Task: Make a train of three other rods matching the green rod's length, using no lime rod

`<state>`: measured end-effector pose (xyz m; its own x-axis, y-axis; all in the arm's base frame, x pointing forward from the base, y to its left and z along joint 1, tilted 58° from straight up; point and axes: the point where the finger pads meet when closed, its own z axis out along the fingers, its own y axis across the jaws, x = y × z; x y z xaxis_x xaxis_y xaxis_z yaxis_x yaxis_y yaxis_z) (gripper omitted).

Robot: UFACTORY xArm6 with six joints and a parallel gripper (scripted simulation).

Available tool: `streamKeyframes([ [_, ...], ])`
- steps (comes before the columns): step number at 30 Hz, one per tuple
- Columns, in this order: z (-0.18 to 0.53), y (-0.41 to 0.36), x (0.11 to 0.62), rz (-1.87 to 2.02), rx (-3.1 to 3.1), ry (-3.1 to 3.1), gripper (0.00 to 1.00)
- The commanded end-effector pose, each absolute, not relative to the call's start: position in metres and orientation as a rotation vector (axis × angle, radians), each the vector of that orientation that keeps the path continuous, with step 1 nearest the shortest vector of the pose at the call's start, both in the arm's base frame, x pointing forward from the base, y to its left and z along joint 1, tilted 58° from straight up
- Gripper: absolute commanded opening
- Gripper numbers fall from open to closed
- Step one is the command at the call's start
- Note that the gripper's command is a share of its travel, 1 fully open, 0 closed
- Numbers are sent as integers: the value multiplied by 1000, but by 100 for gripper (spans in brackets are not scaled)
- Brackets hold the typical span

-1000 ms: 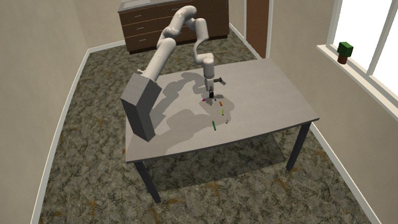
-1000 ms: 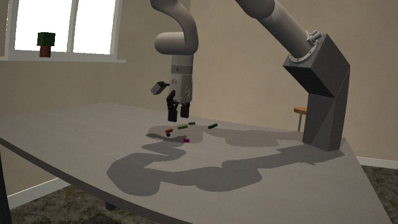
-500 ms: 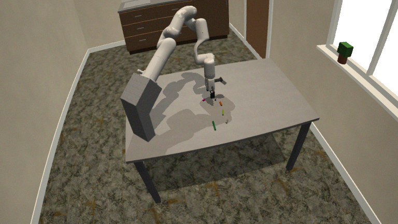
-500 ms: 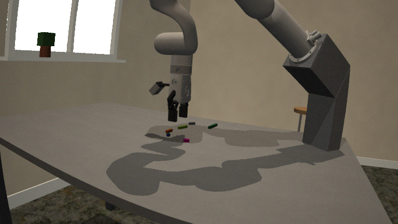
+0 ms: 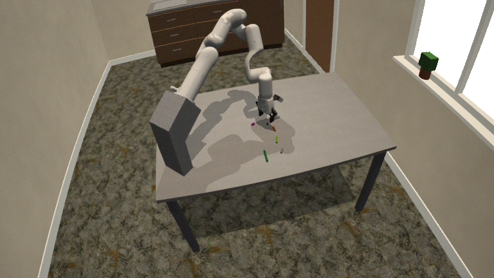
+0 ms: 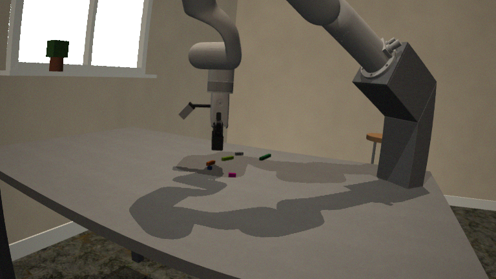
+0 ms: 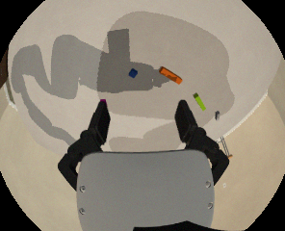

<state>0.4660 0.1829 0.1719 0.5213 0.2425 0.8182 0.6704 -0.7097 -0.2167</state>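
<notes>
The rods are green (image 5: 265,156), lime (image 5: 276,139), orange (image 5: 273,128), blue (image 5: 267,123), magenta (image 5: 253,123) and grey (image 5: 281,150). The table (image 5: 346,114) is plain grey. The floor (image 5: 109,224) is mottled brown.

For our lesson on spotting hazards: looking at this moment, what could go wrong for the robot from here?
1. The open, empty gripper hangs above the blue rod, which lies close beside the orange rod; a finger coming down might knock the orange one.
2. The lime rod lies among the usable ones and could be picked by mistake.
3. The grey rod barely stands out against the table, so a grasp there could miss.
</notes>
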Motion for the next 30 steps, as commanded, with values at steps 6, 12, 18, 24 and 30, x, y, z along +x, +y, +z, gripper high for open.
streamKeyframes([
  [6,174,169,486,-1260,-2164,-1130,100],
  [12,174,161,495,-1325,-2109,-1325,100],
  [18,174,152,505,-1395,-2025,-1557,100],
  [24,173,141,515,-1456,-1918,-1793,100],
  [30,172,134,521,-1491,-1835,-1948,100],
])
